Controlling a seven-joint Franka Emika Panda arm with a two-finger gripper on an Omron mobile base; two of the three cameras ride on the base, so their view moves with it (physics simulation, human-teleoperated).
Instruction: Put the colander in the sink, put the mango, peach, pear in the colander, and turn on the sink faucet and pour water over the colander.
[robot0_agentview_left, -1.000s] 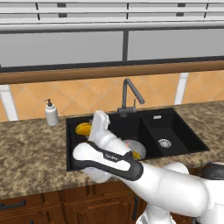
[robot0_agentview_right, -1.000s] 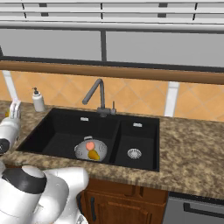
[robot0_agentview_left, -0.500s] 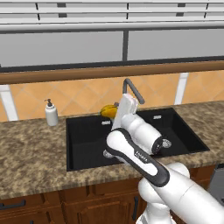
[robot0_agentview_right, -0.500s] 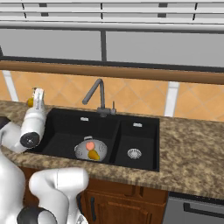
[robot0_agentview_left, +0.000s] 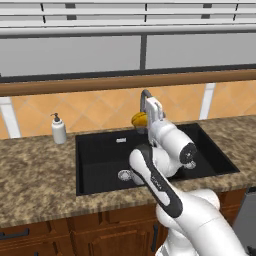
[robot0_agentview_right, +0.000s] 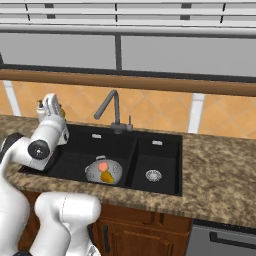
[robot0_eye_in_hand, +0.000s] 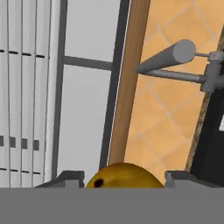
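While the jaws of the gripper (robot0_agentview_left: 141, 119) clamp the yellow-green pear (robot0_agentview_left: 138, 119) high over the sink (robot0_agentview_right: 80, 150), near the sink faucet (robot0_agentview_right: 113, 107), the colander (robot0_agentview_right: 92, 173) sits in the large basin with the peach (robot0_agentview_right: 103, 166) and mango (robot0_agentview_right: 106, 176) inside.

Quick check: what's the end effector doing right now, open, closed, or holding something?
End effector: closed on the pear, which sits between its fingertips, lifted near the sink faucet.
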